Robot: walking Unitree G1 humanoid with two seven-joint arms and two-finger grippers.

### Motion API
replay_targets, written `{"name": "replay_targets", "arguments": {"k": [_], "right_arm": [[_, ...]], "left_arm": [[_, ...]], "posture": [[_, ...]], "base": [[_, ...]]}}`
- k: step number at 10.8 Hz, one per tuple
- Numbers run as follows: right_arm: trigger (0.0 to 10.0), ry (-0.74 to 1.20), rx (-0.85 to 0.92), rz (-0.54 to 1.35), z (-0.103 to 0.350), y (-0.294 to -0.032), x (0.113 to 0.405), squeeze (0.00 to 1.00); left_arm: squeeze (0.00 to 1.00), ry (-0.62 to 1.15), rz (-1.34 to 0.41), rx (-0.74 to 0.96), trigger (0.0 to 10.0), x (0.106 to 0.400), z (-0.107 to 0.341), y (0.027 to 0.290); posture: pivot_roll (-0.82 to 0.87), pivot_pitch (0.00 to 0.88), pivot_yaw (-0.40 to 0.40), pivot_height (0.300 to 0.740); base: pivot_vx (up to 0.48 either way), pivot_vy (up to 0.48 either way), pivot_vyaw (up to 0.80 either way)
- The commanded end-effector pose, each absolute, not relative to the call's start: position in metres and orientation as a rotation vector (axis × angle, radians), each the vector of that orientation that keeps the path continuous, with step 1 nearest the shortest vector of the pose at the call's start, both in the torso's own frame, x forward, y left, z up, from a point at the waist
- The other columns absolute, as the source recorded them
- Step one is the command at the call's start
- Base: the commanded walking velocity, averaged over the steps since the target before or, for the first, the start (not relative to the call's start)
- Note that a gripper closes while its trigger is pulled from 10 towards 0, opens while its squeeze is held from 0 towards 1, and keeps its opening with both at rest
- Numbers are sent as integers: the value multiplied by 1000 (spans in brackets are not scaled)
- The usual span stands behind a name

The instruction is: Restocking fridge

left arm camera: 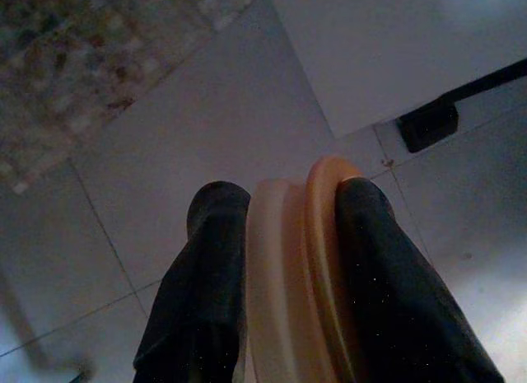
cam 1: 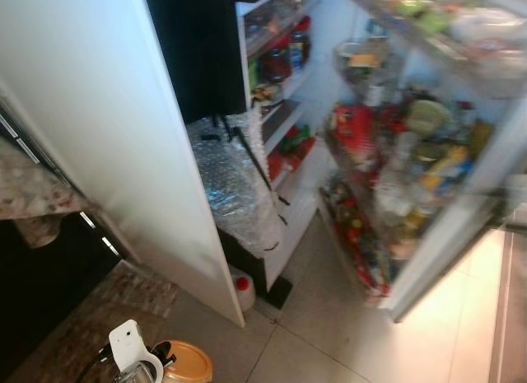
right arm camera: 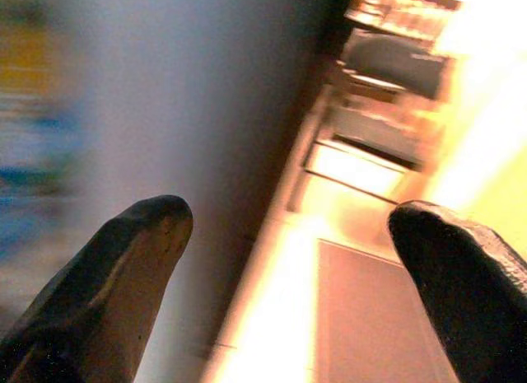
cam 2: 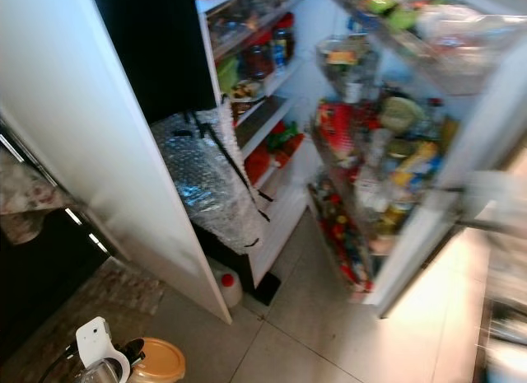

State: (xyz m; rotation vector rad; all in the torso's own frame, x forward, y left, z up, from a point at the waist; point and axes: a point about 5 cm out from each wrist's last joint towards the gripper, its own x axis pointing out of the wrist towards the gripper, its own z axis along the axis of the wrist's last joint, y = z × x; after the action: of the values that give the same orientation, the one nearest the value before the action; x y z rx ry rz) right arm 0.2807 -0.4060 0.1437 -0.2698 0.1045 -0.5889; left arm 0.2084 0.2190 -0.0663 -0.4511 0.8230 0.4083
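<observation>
The fridge [cam 1: 284, 78] stands open ahead, its shelves packed with jars and bottles. The right door's racks [cam 1: 395, 177] are crowded with food. My left gripper [left arm camera: 288, 206] is low over the floor tiles, shut on the edge of a round cream container with an orange lid [left arm camera: 284, 259]. The same container [cam 1: 183, 362] shows at the bottom of the left eye view. My right gripper [right arm camera: 284, 214] is open, fingers wide apart, with nothing between them. The picture is blurred.
The white left door [cam 1: 107, 136] swings out toward me. A bubble-wrap bundle [cam 1: 235, 185] fills the fridge's lower left. A white jug with a red cap [cam 1: 241, 291] stands on the tiled floor below it. A patterned rug [cam 1: 99, 317] lies at the left.
</observation>
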Motion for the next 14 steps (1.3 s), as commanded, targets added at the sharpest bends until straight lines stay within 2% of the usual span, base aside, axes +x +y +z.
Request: {"name": "replay_targets", "arguments": {"k": [1,3,4,6,7,8,9,11,12,14], "right_arm": [[10000,140,-233,-701,137,-422,263,0],[10000,215,-185,-859,117,-441,229,0],[10000,294,-176,-832,93,-430,223,0],[10000,492,-52,-675,30,-383,219,0],[10000,638,9,-505,-11,-336,215,0],[10000,701,35,-434,-27,-316,209,0],[10000,846,90,-389,-60,-279,184,0],[10000,988,133,-335,-87,-243,153,0],[10000,995,159,-310,-90,-234,148,0],[10000,1003,147,-300,-92,-235,144,0]], "left_arm": [[0,822,411,-440,10000,208,-66,221],[0,826,405,-436,10000,208,-67,219],[0,828,401,-436,10000,209,-67,218],[0,834,398,-420,10000,208,-67,219],[0,850,407,-418,10000,205,-68,220],[0,860,405,-411,10000,204,-69,221],[0,863,421,-423,10000,202,-70,222],[0,858,426,-440,10000,201,-70,223],[0,861,422,-429,10000,201,-70,223],[0,867,414,-421,10000,199,-71,223]], "posture": [[-116,20,81,740],[-129,19,81,740],[-130,12,80,740],[-126,11,80,740],[-115,7,80,740],[-115,7,80,740],[-105,12,83,740],[-94,19,82,740],[-96,27,85,740],[-102,34,85,740]], "base": [[0,0,0],[0,0,0],[0,0,0],[0,0,0],[0,0,0],[0,0,0],[0,0,0],[0,0,0],[0,0,0],[315,0,0]]}}
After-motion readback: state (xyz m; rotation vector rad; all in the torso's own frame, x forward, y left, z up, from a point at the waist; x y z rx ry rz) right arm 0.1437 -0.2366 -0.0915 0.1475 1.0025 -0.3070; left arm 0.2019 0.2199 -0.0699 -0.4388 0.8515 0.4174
